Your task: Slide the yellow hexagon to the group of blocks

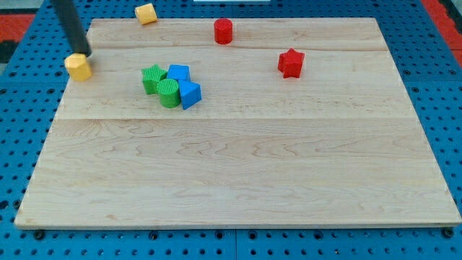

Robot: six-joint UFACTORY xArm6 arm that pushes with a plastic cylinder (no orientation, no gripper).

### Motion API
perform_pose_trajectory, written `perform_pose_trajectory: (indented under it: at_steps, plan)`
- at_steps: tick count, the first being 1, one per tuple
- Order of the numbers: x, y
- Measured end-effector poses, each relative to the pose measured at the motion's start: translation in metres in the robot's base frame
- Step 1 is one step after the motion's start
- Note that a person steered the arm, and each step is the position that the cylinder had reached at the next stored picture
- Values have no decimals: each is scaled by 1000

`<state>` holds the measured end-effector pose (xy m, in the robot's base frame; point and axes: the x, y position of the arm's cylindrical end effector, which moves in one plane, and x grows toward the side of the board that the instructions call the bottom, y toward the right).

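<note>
A yellow block (78, 66) lies at the wooden board's left edge, near the view's top left; its shape looks hexagonal but is hard to make out. My tip (84, 54) stands right behind it, at its top right side, touching or almost touching. The group lies to the block's right: a green star (151, 77), a green cylinder (169, 93), a blue block (178, 73) and a second blue block (190, 94), all pressed together. A gap of bare board separates the yellow block from the green star.
A second yellow block (146, 13) sits at the board's top edge. A red cylinder (224, 31) stands at top centre and a red star (291, 63) at upper right. The board (238, 173) rests on a blue pegboard.
</note>
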<state>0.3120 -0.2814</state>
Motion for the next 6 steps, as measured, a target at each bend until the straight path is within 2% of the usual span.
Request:
perform_pose_trajectory:
  at_steps: [1, 3, 4, 5, 6]
  plan:
    - [37, 43]
    - [22, -17]
    - [76, -19]
    - [83, 87]
    - [83, 139]
